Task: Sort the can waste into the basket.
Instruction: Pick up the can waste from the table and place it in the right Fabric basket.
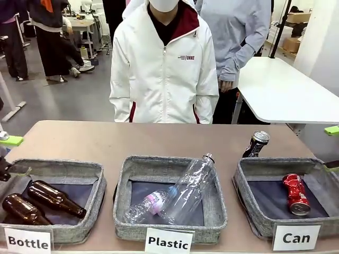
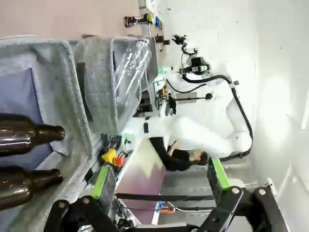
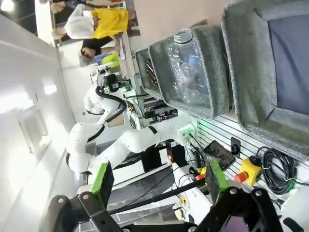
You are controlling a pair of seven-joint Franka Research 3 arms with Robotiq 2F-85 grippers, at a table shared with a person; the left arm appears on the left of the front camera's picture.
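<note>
Can waste (image 1: 296, 194) split: one can in the basket, one on the table.

On the table (image 1: 106, 140) stand three grey baskets in a row. The basket (image 1: 244, 191) behind the "Can" card (image 1: 296, 237) holds the crushed red can (image 1: 295, 197), lying on its dark floor. The dark can (image 1: 256, 144) stands on the table just behind that basket's far wall. The middle basket (image 1: 169, 163), carded "Plastic", holds two clear plastic bottles (image 1: 193, 185), the larger reaching over the far rim. The left basket (image 1: 96, 197), carded "Bottle", holds two brown glass bottles (image 1: 55, 198) lying side by side. My left hand (image 2: 159, 178) is spread wide and grips nothing. My right hand (image 3: 159, 176) is likewise wide open and touches nothing.
</note>
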